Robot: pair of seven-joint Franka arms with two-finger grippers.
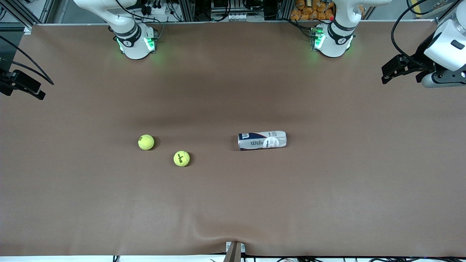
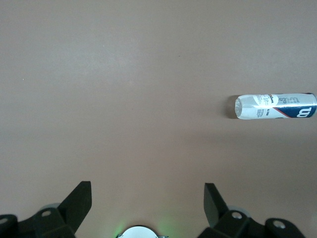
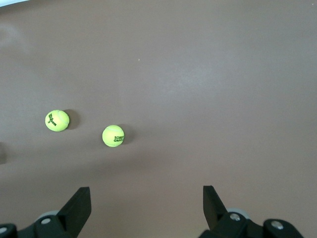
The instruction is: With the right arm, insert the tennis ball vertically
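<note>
- Brown worktop [image 1: 233, 203], two tennis balls plus one can, all well apart from both grippers.
- First tennis ball [image 1: 146, 142] toward the right arm's end of the worktop, lying free.
- Second tennis ball [image 1: 181, 158] near the first, slightly nearer the front camera, closer to the worktop's middle; not touching the first. Black lettering on top.
- Both balls also in right wrist view: first tennis ball [image 3: 57, 120], second tennis ball [image 3: 113, 136].
- Tennis ball can [image 1: 262, 140] lying on its side, near the worktop's middle, toward the left arm's end from the balls. Wilson label facing up. Also seen in left wrist view [image 2: 275, 106], on its side. Not upright.
- Right gripper [image 3: 146, 206] up over bare worktop, fingers spread wide, nothing between them. Front view shows it at the frame edge [image 1: 22, 84].
- Left gripper [image 2: 147, 201] likewise released, empty, over bare worktop at the left arm's end; front view [image 1: 398, 67]. Waiting.
</note>
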